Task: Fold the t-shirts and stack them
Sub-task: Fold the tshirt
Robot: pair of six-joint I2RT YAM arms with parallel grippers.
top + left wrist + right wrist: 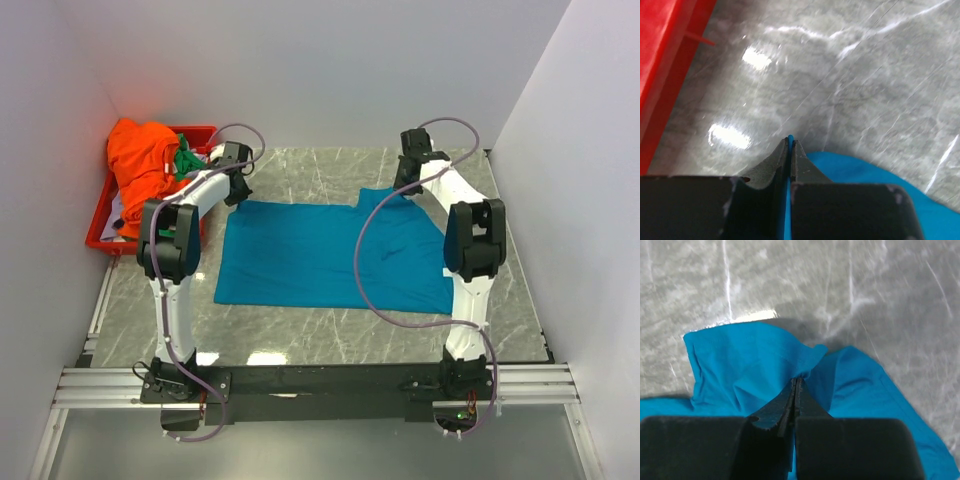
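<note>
The teal-blue t-shirt [320,255] lies spread on the grey marble table. My left gripper [238,190] is shut on its far left corner; in the left wrist view [790,142] a thin blue edge [787,200] shows between the jaws. My right gripper [403,190] is shut on the shirt's far right part, where the cloth [750,375] bunches at the fingertips [796,382]. The orange t-shirt [140,165] and the green t-shirt [186,160] are piled in the red tray [100,240] at the far left.
The red tray's wall [665,65] stands close to the left of my left gripper. White walls close in the table at the left, back and right. A purple cable [375,290] from the right arm hangs over the blue shirt.
</note>
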